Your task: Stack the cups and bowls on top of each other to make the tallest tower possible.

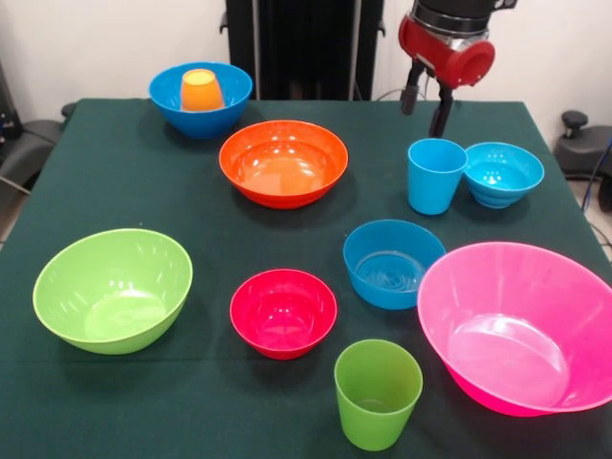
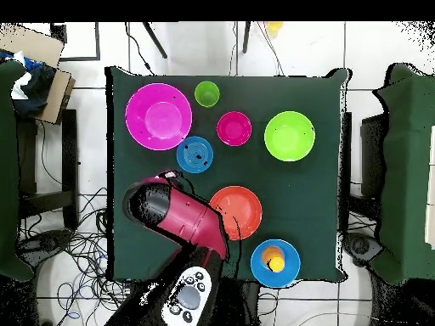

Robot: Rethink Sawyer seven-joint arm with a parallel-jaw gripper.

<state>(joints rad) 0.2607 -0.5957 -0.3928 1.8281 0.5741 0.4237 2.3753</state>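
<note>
The table [image 1: 115, 182] carries a dark green cloth with ten items standing separately or nested on it.

End effector [image 1: 426, 105]: it hangs above the table's far right area in the front view, just above and behind the light blue cup [image 1: 435, 175]. Two dark fingers point down with a visible gap between them, and nothing is held. In the overhead view the red arm [image 2: 183, 214] covers this area, so the cup below it cannot be confirmed there.

Cups: the light blue cup stands upright, just beside the small turquoise bowl [image 1: 503, 173]; whether they touch cannot be told. The orange cup [image 1: 201, 90] sits mouth down inside the large blue bowl [image 1: 201, 98] at the far left. The green cup [image 1: 377, 393] stands upright at the near edge, close to the pink bowl [image 1: 521, 325].

Bowls: all stand upright and empty except the large blue one. The orange bowl [image 1: 283, 163] sits near the centre, towards the far side. The medium blue bowl [image 1: 392, 263] sits just beside the pink bowl, its rim apparently overlapped by the pink rim. The small red bowl [image 1: 283, 313] stands between the lime green bowl [image 1: 113, 290] and the medium blue bowl, apart from both.

Stacking status: only one pairing exists, the orange cup in the large blue bowl.
</note>
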